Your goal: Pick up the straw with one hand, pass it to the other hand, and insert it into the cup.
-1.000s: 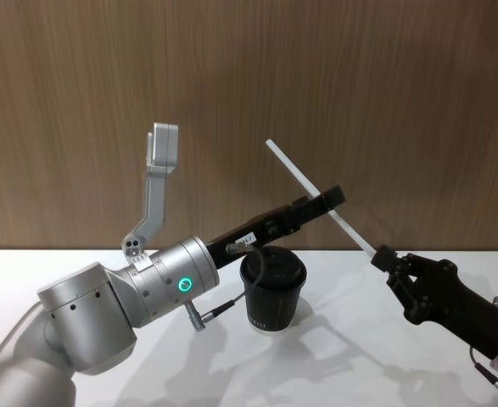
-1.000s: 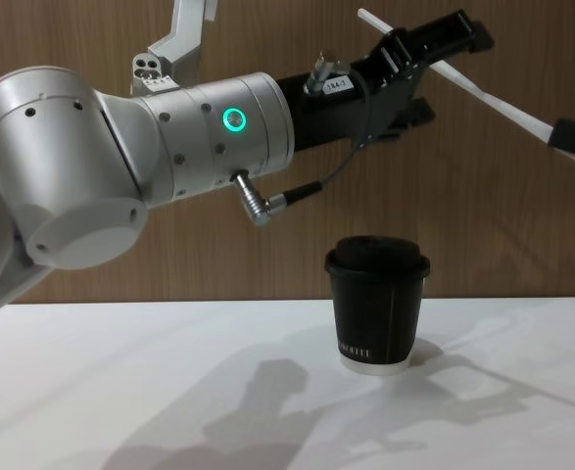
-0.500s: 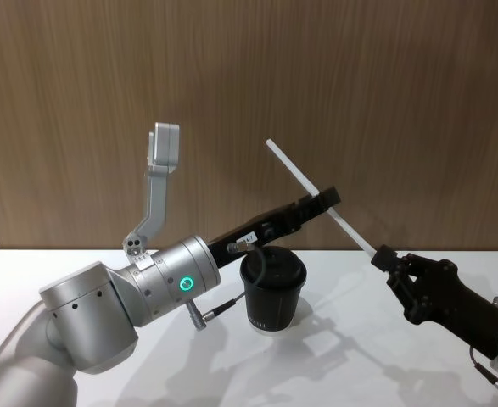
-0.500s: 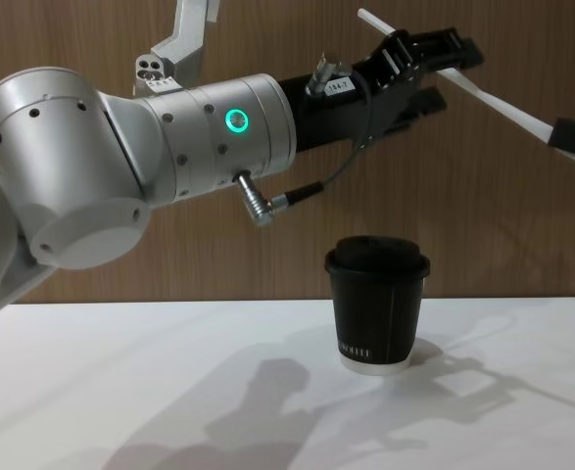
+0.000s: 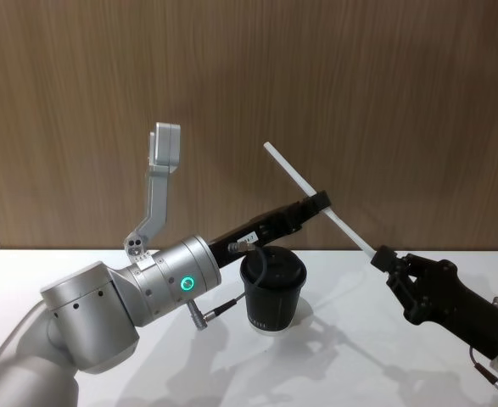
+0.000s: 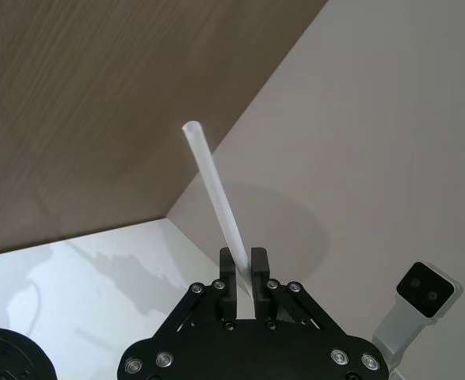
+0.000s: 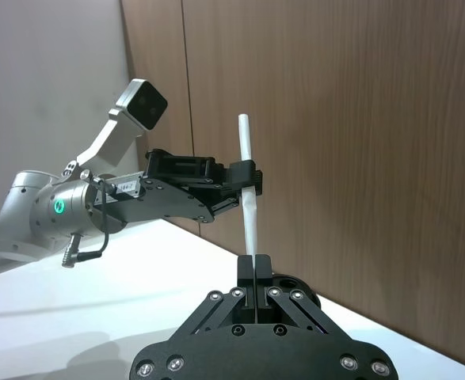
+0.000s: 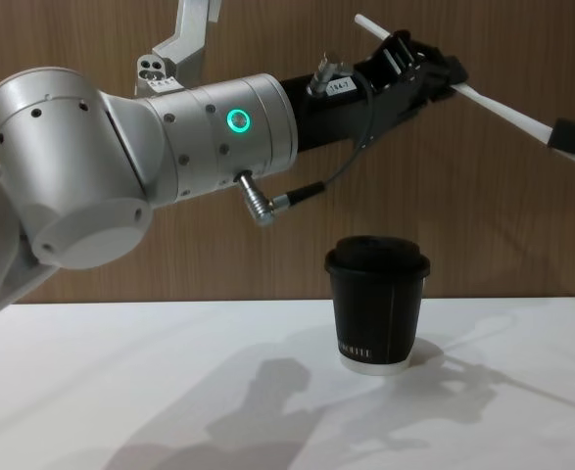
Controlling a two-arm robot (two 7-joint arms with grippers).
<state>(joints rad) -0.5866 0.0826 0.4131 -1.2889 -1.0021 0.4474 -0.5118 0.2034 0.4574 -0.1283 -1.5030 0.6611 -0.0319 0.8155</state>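
The white straw slants in the air above the black cup, which stands upright on the table. My left gripper, on its silver wrist with the green ring, is closing around the straw's middle. My right gripper, plain black, is shut on the straw's lower end, right of the cup. From the chest, the straw runs from the left gripper down to the right gripper, high over the cup. In the left wrist view the straw sits between that gripper's fingers. The right wrist view has the straw rising from the right gripper.
The white table lies bare around the cup. A brown wooden wall stands close behind. The left arm's silver elbow bulks large at the left, with a dark cable hanging above the cup.
The left gripper's fingers have nearly closed from apart around the straw's middle. The right gripper, the straw and the cup have stayed where they were.
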